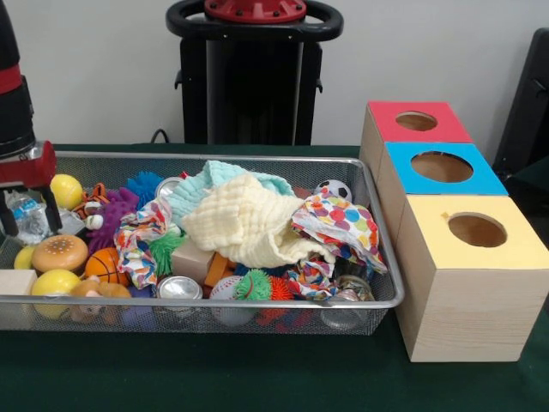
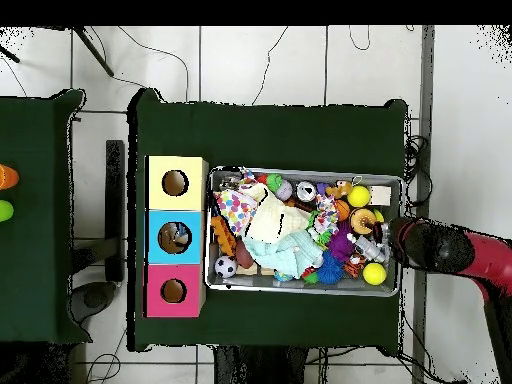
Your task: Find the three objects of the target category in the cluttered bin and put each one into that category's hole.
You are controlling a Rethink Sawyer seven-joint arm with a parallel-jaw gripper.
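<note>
Pincer (image 1: 33, 215) spread open over crinkly plastic bottle (image 1: 26, 219) in bin (image 1: 377, 249): light, slippery, crushable; best gripped mid-body, gently.

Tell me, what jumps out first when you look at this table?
The wire bin stuffed with toys, with a pale yellow cloth heaped in the middle. Beside it stand three wooden boxes with round holes, topped red, blue and yellow. The robot's pincer dips into the bin's end farthest from the boxes.
</note>
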